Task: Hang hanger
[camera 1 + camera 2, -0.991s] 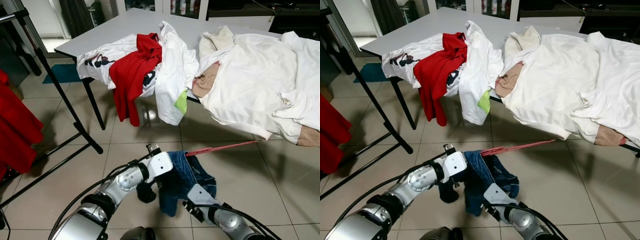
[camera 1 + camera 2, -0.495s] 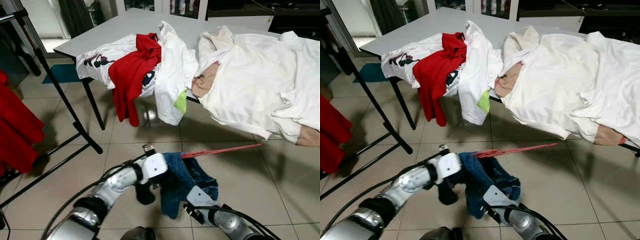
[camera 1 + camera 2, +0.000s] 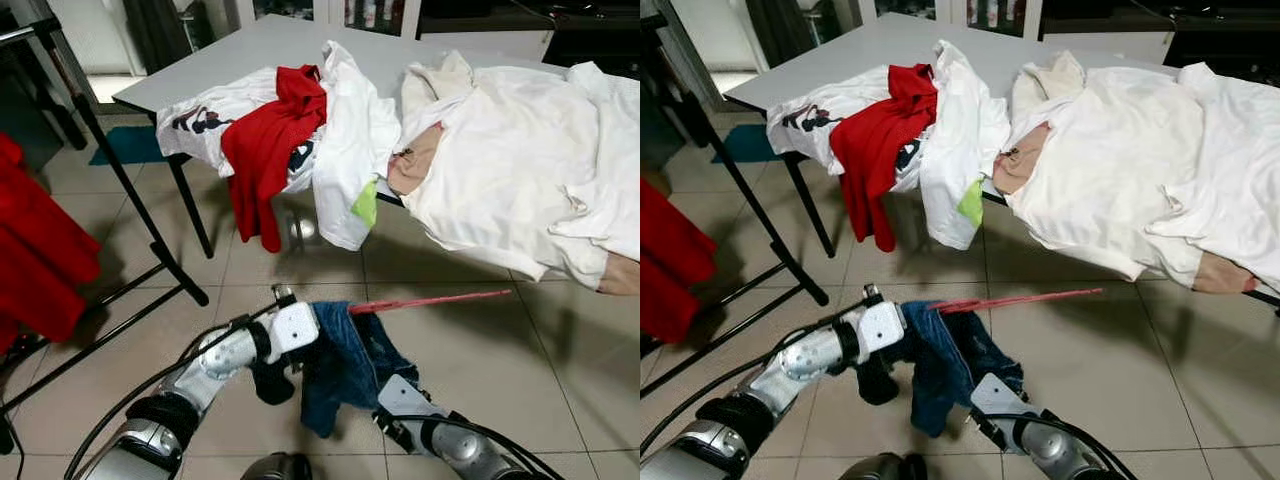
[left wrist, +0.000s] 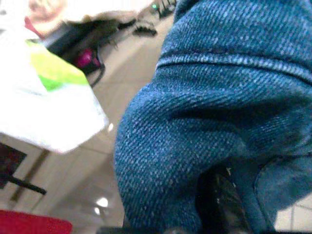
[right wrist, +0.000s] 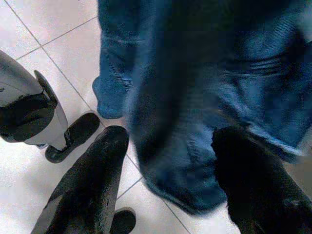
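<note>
1. Hanging above the tiled floor (image 3: 470, 360), a pair of blue denim shorts (image 3: 345, 365) is draped over a red hanger (image 3: 430, 299), in front of the robot and below the front edge of the table (image 3: 240, 55).
2. The hanger's thin red bar runs from the top of the shorts out toward the robot's right, nearly level, with its far end free in the air.
3. The left gripper (image 3: 290, 362) is pressed against the left side of the shorts at their top; denim covers its fingertips, so whether it is clenched on the cloth or the hanger cannot be told.
4. The left wrist view is close on blue denim folds (image 4: 234, 97).
5. The right gripper (image 5: 168, 170) sits lower and nearer the robot, at the lower right edge of the shorts. Its two black fingers (image 5: 95, 185) are spread apart, with the hem of the shorts hanging between them, not pinched.
6. On the grey table behind lies a heap of clothes: a red garment (image 3: 265, 150) trailing over the edge, white shirts (image 3: 345, 140), and a large white cloth (image 3: 510, 160) on the right.
7. At the left stands a black clothes rack (image 3: 120, 190) with red clothing (image 3: 35, 250) hanging on it.
</note>
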You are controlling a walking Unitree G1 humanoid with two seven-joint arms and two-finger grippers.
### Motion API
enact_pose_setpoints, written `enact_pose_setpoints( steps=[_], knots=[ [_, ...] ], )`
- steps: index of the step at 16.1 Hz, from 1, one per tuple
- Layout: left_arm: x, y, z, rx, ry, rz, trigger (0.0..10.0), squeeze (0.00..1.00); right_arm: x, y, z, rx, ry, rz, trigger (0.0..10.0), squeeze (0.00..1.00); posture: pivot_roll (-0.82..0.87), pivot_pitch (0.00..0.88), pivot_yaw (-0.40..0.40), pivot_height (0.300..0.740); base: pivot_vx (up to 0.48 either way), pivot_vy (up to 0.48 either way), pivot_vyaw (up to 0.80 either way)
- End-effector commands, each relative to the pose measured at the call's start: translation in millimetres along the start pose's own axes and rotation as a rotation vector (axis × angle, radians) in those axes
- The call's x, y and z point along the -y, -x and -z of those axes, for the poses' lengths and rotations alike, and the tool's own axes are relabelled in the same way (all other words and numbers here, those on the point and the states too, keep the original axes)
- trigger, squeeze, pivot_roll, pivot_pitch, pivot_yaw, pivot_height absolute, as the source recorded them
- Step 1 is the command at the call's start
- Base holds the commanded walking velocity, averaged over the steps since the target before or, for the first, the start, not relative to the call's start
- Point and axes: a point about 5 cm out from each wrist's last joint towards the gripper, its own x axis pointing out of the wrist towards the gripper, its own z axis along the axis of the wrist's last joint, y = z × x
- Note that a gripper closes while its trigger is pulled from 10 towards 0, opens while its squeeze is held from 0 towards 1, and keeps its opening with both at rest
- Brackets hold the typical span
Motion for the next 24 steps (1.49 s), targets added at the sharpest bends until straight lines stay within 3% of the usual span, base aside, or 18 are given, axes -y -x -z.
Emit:
enact_pose_setpoints(
  steps=[1,7,22,23,24],
  knots=[
    [-6.6,-0.5,-8,0.042,-0.002,-0.025,10.0,0.0,-2.1,0.3,1,0.001,-0.003,-0.007,10.0,0.0,0.08,0.0,0.085,0.74,0.0,0.0,0.0],
    [-2.9,-1.6,-17,0.076,-0.012,0.002,10.0,0.0,-1.9,-1.5,-3,0.009,0.003,-0.014,10.0,0.0,0.09,0.0,0.087,0.74,0.0,0.0,0.0],
    [-11.1,8.3,-26,0.083,-0.035,0.016,10.0,0.0,-4.9,0.9,8,-0.056,0.027,-0.007,10.0,0.0,0.11,0.0,0.091,0.74,0.0,0.0,0.0],
    [-9.6,9.0,-25,0.079,-0.031,0.018,10.0,0.0,-3.6,1.4,10,-0.072,0.047,0.009,9.1,0.0,0.11,0.0,0.088,0.74,0.0,0.0,0.0],
    [-8.5,9.3,-24,0.077,-0.028,0.019,10.0,0.0,-2.7,1.8,10,-0.076,0.048,0.017,3.7,0.0,0.11,0.0,0.088,0.74,0.0,0.0,0.0]
  ],
)
